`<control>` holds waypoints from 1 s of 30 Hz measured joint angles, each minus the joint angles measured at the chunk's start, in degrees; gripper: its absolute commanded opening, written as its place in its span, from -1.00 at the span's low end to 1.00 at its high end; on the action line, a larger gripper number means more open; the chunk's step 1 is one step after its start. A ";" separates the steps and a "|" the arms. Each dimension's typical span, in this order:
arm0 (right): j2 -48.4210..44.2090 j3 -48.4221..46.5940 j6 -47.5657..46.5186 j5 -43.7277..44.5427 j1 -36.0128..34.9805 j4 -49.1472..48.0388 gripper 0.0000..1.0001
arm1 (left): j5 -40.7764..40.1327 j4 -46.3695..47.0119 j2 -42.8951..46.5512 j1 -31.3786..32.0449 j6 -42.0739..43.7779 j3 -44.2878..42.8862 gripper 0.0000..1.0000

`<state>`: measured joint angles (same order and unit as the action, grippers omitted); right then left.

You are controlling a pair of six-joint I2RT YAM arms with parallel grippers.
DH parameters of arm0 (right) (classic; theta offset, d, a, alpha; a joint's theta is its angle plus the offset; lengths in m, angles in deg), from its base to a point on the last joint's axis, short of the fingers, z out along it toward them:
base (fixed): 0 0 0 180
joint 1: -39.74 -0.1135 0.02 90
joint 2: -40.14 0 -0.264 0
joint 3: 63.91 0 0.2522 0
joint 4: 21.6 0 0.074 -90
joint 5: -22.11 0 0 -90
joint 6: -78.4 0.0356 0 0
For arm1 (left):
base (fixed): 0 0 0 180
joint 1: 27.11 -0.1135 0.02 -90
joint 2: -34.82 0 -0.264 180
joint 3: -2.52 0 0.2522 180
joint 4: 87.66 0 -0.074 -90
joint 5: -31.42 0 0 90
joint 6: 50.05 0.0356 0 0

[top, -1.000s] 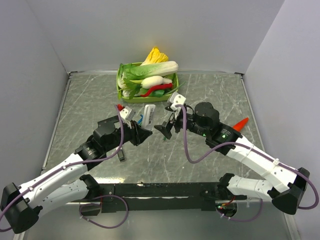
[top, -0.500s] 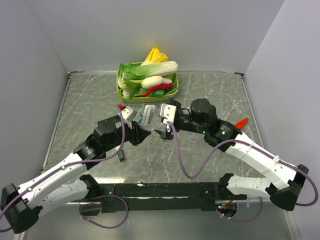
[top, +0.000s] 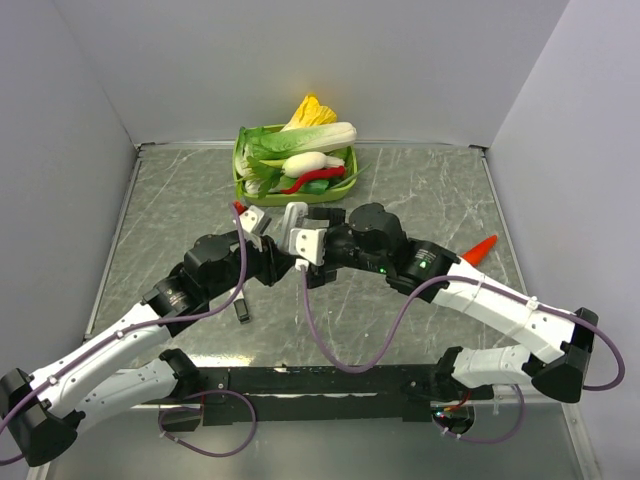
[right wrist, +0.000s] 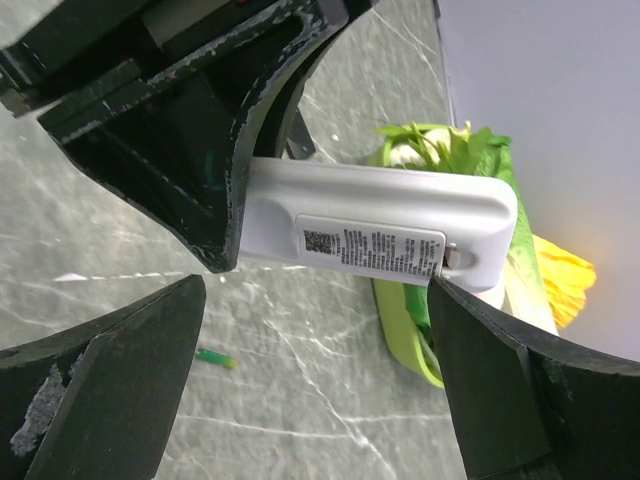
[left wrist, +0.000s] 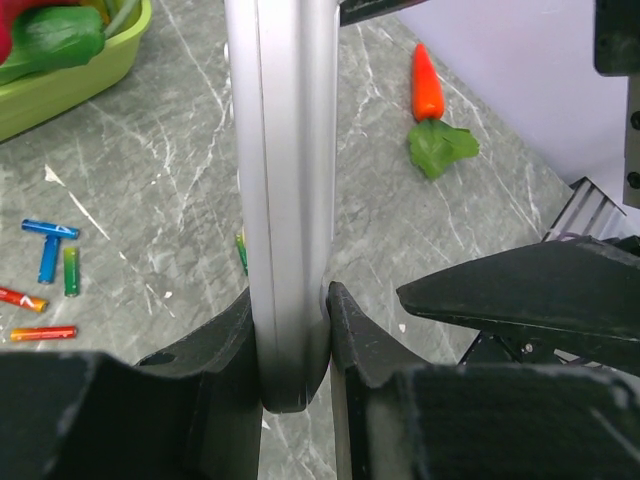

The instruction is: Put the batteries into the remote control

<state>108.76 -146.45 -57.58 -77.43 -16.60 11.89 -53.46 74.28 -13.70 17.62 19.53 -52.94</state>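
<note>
The remote control (left wrist: 285, 180) is a long silver-white bar, and my left gripper (left wrist: 290, 300) is shut on its lower end. It stands above the table, edge-on in the left wrist view. In the right wrist view its labelled back (right wrist: 380, 225) faces the camera. My right gripper (right wrist: 315, 295) is open, its fingers (right wrist: 500, 390) close beside the remote's free length without touching it. Several batteries (left wrist: 48, 255), blue, green and red, lie on the table to the left. One green battery (right wrist: 215, 357) lies under the remote.
A green basket (top: 240, 185) of toy vegetables stands at the back centre. A toy carrot (top: 482, 247) lies to the right. A small dark object (top: 242, 308) rests on the table beside the left arm. Grey walls close in three sides.
My right arm has turned its open jaws close beside the remote. The left gripper kept its hold and shifted only slightly.
</note>
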 measured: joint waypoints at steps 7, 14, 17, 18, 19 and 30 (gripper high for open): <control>0.11 0.02 -2.19 5.77 -2.36 -1.86 0.99 | -0.76 -1.14 -0.02 0.26 -0.09 -0.46 -0.98; 0.26 0.02 -3.45 8.07 -3.72 -3.82 0.99 | -1.27 -2.12 -0.11 0.42 -0.24 -1.07 -0.98; 0.81 0.04 -3.67 8.46 -4.22 -3.85 0.99 | -1.64 -2.51 -0.09 0.52 -0.24 -1.42 -0.98; 1.16 0.02 -3.82 8.70 -4.37 -3.85 0.99 | -1.79 -2.56 -0.09 0.55 -0.26 -1.49 -0.98; 1.53 0.04 -3.93 8.98 -4.50 -3.82 0.99 | -1.97 -2.64 -0.09 0.55 -0.26 -1.51 -0.98; 3.17 0.02 -4.92 13.66 -5.75 -4.44 0.99 | -3.28 -3.89 0.00 0.63 -0.33 -1.53 -0.98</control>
<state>111.93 -146.43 -62.49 -63.77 -22.34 7.45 -56.74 70.39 -13.70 18.25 19.20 -54.47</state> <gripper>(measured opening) 0.994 0.301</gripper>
